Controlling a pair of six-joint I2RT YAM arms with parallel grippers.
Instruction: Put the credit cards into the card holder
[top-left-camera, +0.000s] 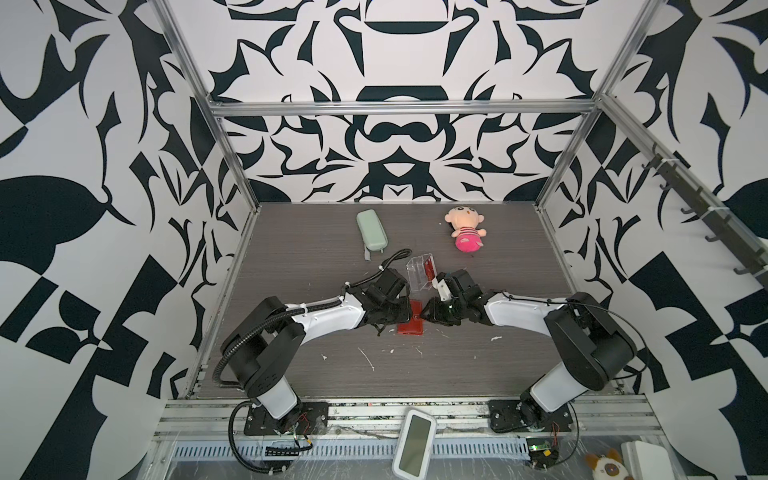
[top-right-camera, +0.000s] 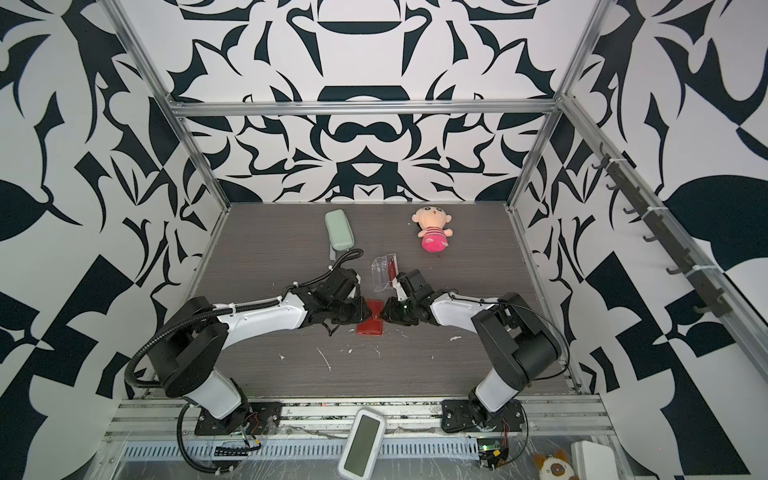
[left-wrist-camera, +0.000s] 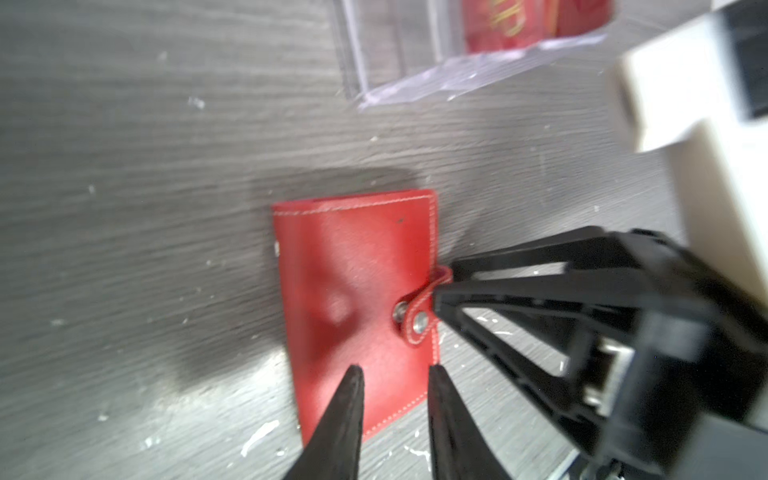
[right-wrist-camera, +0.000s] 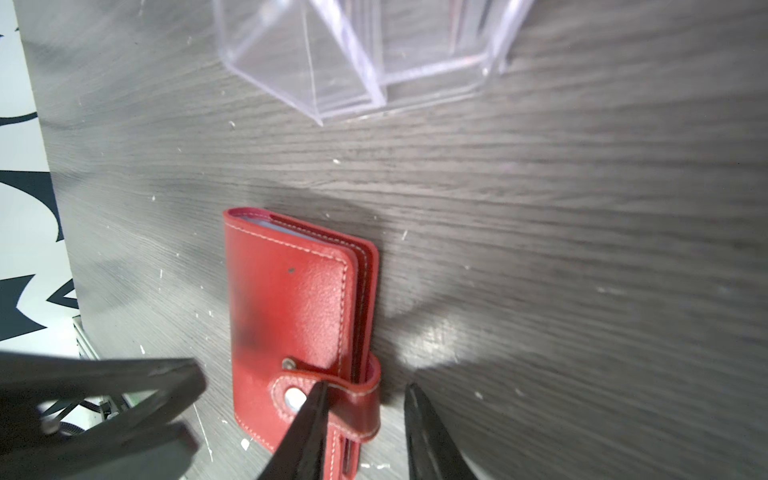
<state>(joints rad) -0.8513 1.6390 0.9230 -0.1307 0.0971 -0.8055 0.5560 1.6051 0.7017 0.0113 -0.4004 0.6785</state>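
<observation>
Lying closed near the middle of the table (top-left-camera: 332, 374): card holder (top-left-camera: 411, 326), red leather-look, white stitching, snap tab (right-wrist-camera: 353, 399) unfastened but still folded across its open edge.

Handling, as judged: light; cover supple and slightly bulged; clear sleeves inside look thin and easily creased. Likely to slide on the table or lift whole when the tab is pulled, so the cover wants pinning flat while the tab's free end beside the stud is pinched and peeled upward.

Left gripper (left-wrist-camera: 392, 370): jaws a little apart, tips poised over the cover's end toward the near edge, nothing between them. Contact with the cover cannot be told.

Right gripper (right-wrist-camera: 363, 386): jaws part-open astride the tab's loop, one fingertip (right-wrist-camera: 316, 390) over the tab by the stud, the other off the holder above bare table. No pinch shows.

Credit card (left-wrist-camera: 519, 20): one only in view, red with gold lettering, standing in the clear acrylic box (top-left-camera: 417, 274) just beyond the holder toward the far edge. Judged thin, stiff, slick; best taken by its exposed upper edge.

Also present: pale green case (top-left-camera: 371, 230) and plush doll (top-left-camera: 464, 232), both near the far edge, well apart from the holder.
</observation>
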